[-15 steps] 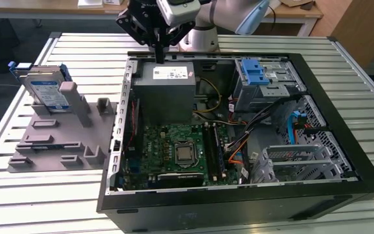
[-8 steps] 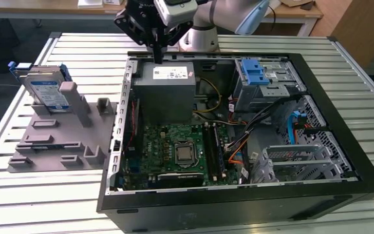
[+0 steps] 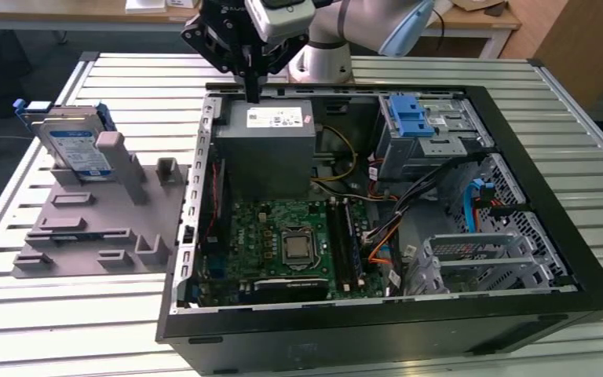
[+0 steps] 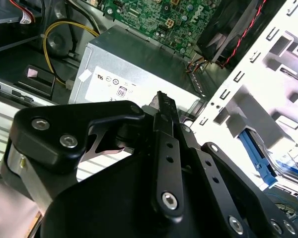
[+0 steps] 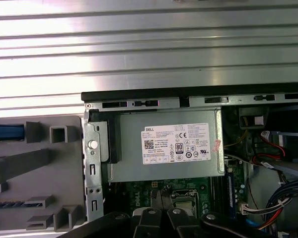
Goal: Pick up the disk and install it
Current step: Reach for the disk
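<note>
Slatted table (image 3: 71,322) bears the disk (image 3: 69,145), partly hidden by its grey rack (image 3: 82,228); end effector (image 3: 251,96) closed, empty.

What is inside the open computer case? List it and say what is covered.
Inside: the grey power supply box, a green motherboard, cables, and a drive cage with a blue latch. Whatever lies under that box is covered. The disk stands outside.

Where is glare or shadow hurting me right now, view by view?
First wrist view: the slatted metal table glares in white bands, while the power supply label is evenly lit. Second wrist view: the slotted metal panel is washed out, the pincer a dark mass. Exterior view: even light, the disk plainly lit.
</note>
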Motion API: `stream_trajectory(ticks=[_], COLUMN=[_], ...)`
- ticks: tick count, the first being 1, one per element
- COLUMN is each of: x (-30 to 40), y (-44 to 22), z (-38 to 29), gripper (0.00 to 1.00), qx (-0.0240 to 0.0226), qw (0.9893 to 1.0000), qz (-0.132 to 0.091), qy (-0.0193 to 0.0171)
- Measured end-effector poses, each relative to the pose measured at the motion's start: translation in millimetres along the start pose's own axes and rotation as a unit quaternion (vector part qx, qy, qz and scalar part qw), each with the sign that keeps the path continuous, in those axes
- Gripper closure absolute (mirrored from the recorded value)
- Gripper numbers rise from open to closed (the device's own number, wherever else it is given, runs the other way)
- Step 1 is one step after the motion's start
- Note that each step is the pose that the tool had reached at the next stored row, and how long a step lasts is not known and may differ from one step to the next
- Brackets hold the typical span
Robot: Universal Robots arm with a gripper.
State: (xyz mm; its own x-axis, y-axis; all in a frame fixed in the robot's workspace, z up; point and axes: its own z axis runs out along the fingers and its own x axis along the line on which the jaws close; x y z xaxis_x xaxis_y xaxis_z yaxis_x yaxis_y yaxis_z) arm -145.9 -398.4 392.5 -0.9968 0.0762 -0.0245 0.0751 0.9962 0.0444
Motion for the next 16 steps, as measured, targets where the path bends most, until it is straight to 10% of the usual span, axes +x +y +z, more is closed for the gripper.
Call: stream_trajectory(ticks=[16], x=[4.3], y=[-0.3], z=[0.2], gripper=[0.89], qx=[0.0], qw=[1.0], qz=[0.0], qy=[0.0])
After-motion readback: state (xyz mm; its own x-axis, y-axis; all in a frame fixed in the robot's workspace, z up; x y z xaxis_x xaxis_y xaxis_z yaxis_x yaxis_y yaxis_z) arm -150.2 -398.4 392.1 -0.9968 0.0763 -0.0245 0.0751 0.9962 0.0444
